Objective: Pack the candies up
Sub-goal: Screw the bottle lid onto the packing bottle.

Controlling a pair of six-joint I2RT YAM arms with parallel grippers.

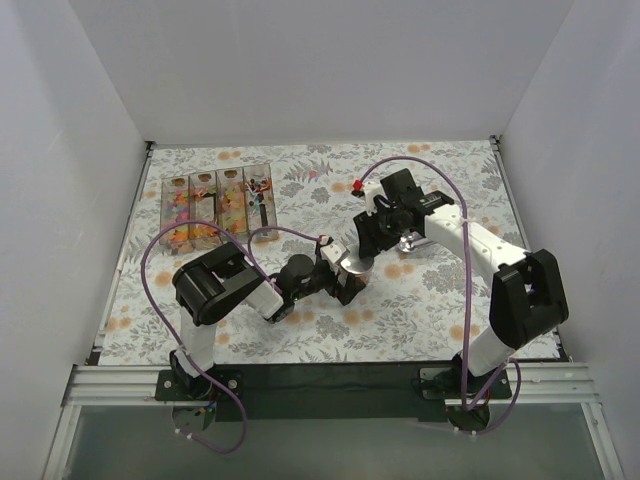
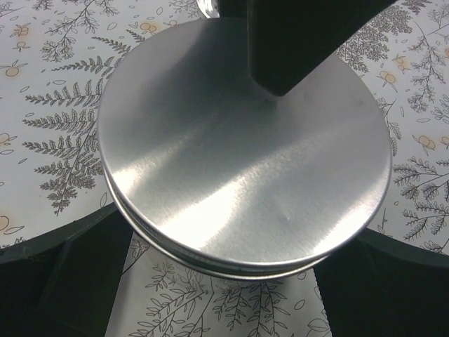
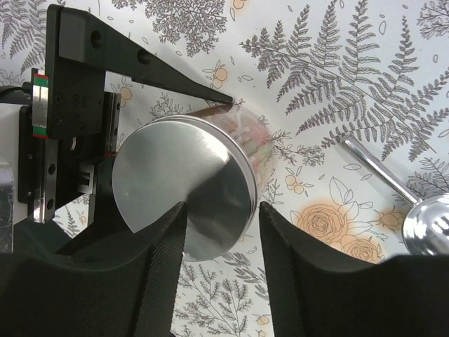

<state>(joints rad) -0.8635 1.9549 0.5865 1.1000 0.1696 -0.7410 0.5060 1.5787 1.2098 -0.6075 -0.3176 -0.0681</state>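
A clear jar with a flat metal lid (image 1: 352,266) stands at mid-table. My left gripper (image 1: 343,282) is open around the jar below the lid; in the left wrist view the lid (image 2: 238,147) fills the frame between the fingers (image 2: 70,281). In the right wrist view the lid (image 3: 175,189) shows tilted, with mixed-colour candies (image 3: 254,140) visible through the glass. My right gripper (image 3: 221,239) is open just above the lid's edge, holding nothing; it also shows in the top view (image 1: 373,238). More candies (image 1: 182,212) lie in a clear tray.
The clear tray (image 1: 218,178) with several long compartments sits at the back left. A metal scoop (image 1: 412,243) lies on the flowered cloth right of the jar, also in the right wrist view (image 3: 424,225). White walls enclose the table.
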